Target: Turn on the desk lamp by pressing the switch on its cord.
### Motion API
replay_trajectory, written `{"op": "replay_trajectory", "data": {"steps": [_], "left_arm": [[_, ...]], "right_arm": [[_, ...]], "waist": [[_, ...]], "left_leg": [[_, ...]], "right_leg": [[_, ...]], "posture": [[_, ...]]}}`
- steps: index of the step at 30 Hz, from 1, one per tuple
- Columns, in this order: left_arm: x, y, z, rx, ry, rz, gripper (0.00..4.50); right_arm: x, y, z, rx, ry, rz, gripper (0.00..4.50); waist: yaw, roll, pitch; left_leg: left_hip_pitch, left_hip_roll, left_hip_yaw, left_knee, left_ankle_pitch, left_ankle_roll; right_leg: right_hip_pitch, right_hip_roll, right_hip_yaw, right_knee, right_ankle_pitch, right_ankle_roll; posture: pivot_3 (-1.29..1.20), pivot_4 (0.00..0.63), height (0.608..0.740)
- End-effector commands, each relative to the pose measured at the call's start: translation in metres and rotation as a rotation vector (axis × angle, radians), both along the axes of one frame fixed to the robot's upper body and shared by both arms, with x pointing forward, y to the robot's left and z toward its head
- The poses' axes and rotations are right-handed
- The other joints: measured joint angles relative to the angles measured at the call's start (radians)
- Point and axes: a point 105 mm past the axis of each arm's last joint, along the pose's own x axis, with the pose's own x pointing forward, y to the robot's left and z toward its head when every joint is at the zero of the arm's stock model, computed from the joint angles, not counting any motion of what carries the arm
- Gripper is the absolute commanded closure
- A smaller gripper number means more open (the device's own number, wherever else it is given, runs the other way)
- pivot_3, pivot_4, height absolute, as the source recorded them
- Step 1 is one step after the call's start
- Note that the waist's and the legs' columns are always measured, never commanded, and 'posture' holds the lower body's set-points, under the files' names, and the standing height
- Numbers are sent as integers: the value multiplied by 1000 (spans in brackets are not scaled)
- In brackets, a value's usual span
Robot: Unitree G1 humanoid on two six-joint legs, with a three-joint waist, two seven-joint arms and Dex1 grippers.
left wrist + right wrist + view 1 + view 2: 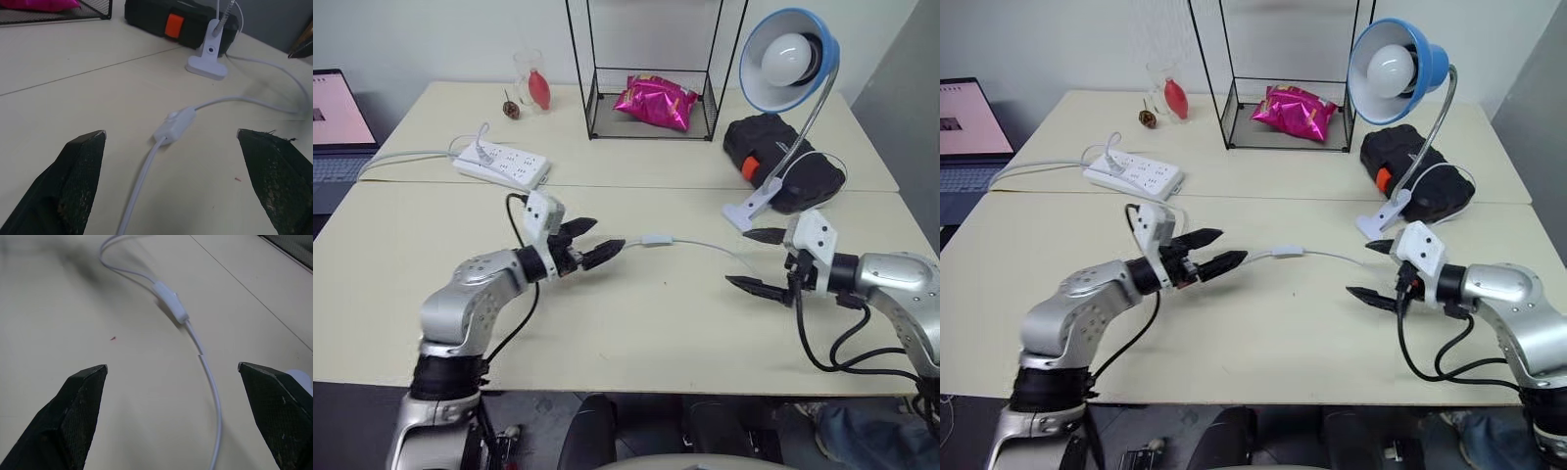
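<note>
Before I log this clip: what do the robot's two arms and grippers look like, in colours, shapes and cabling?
Both arms have rounded silver-grey shells with black joint sections. Each wrist carries a white angular block. The left gripper and right gripper each have two black, tapered, pointed fingers with rough, worn inner faces. Thick black cables loop loosely from each wrist back along the arm.

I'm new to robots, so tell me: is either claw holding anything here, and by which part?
Nothing is held. The left gripper and right gripper are both open and empty above the table; the switch lies untouched between them.
</note>
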Motion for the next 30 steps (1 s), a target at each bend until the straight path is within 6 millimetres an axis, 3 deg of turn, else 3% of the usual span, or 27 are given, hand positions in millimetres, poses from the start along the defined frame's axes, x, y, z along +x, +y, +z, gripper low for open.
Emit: {"op": "replay_trajectory", "data": {"steps": [1, 11, 14, 26, 30], "left_arm": [[10, -14, -7, -12, 50, -43, 17], [41, -42, -20, -36, 175, -101, 17], [39, -48, -31, -6, 252, -142, 17], [26, -53, -42, 38, 354, -223, 17], [27, -54, -41, 26, 357, -217, 787]], "right_arm": [[-4, 9, 8, -18, -1, 5, 0], [-19, 14, 9, -16, 28, -1, 0], [-23, 15, 10, -14, 27, -3, 0], [-26, 18, 16, 4, 16, -17, 0], [-26, 19, 17, 8, 15, -18, 0]], "waist": [[-1, 0, 0], [0, 0, 0], [-1, 0, 0], [-1, 0, 0], [-1, 0, 0]], "left_leg": [[0, 0, 0, 0, 0, 0], [-3, -1, -1, 0, 0, 0], [-3, -1, -2, 0, 0, 0], [-3, -1, -2, 0, 0, 0], [-3, -1, -2, 0, 0, 0]], "right_leg": [[0, 0, 0, 0, 0, 0], [-2, 0, -1, 0, 0, 0], [-2, 0, -1, 0, 0, 0], [-2, 0, -1, 0, 0, 0], [-2, 0, -1, 0, 0, 0]], "posture": [[0, 150, 740], [0, 150, 740], [0, 150, 740], [0, 150, 740], [0, 150, 740]]}}
